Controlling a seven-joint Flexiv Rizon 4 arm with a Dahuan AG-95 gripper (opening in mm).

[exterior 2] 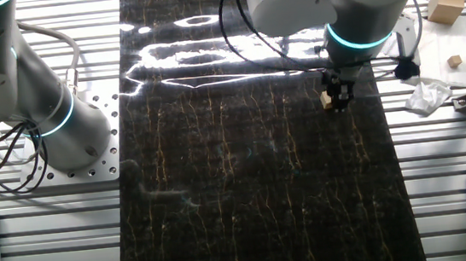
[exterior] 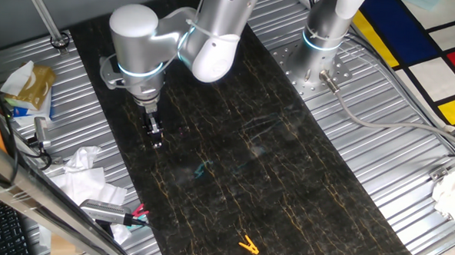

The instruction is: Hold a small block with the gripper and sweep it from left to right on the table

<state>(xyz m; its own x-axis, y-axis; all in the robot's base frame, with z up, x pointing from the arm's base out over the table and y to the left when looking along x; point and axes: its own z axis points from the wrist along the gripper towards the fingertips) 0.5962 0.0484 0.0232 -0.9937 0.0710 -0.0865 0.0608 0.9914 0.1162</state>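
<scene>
Gripper (exterior 2: 339, 97) — low over the black table (exterior 2: 257, 197) near one long edge — small block (exterior 2: 326, 99) at its tip, touching one side; whether the fingers pinch it, I cannot tell.

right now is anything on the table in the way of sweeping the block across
Nothing visible blocks it. The claw is at the small block near one edge of the table, with bare tabletop ahead. The yellow clip lies far down the table, off that line.
</scene>
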